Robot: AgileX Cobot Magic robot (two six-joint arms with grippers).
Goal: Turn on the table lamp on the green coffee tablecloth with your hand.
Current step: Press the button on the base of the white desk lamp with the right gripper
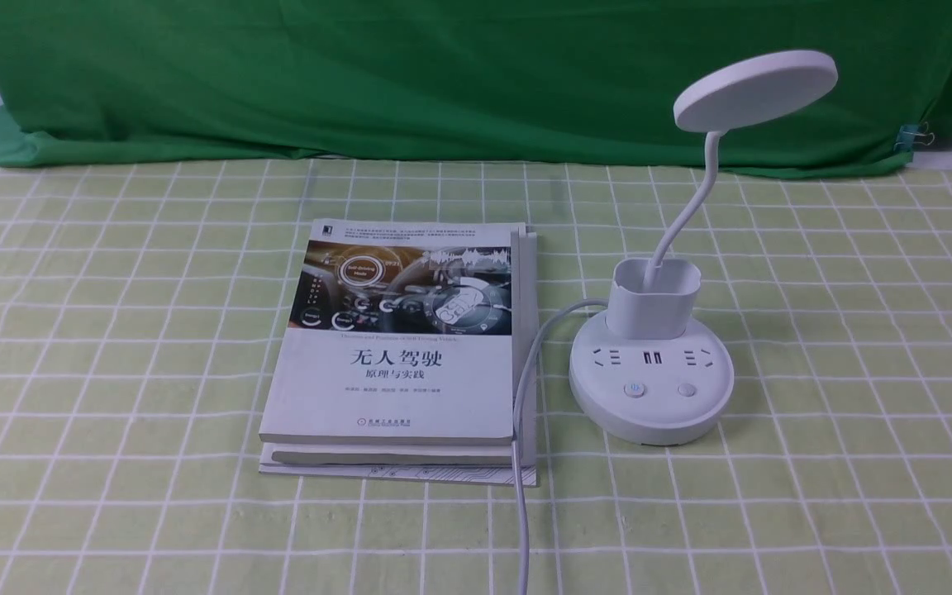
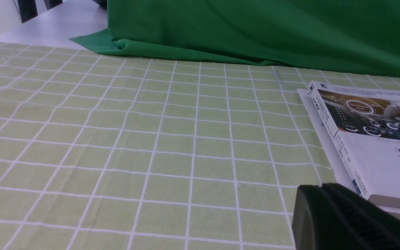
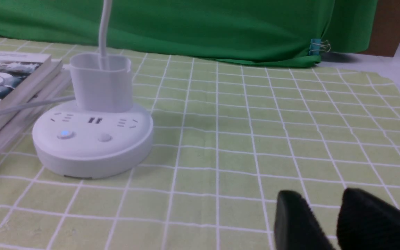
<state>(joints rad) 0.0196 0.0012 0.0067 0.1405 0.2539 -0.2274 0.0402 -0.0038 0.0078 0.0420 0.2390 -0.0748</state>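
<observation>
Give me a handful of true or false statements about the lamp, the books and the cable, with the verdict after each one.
1. The table lamp stands on the green checked tablecloth. True.
2. The lamp's disc head lies flat on the books. False: it is up on the bendy neck.
3. The base has two round buttons, and. True.
4. The books are to the right of the lamp. False: they are to its left.
5. The cable runs past the books' right side. True.
6. The right jaws are pressing a button. False: they are away from the lamp.
</observation>
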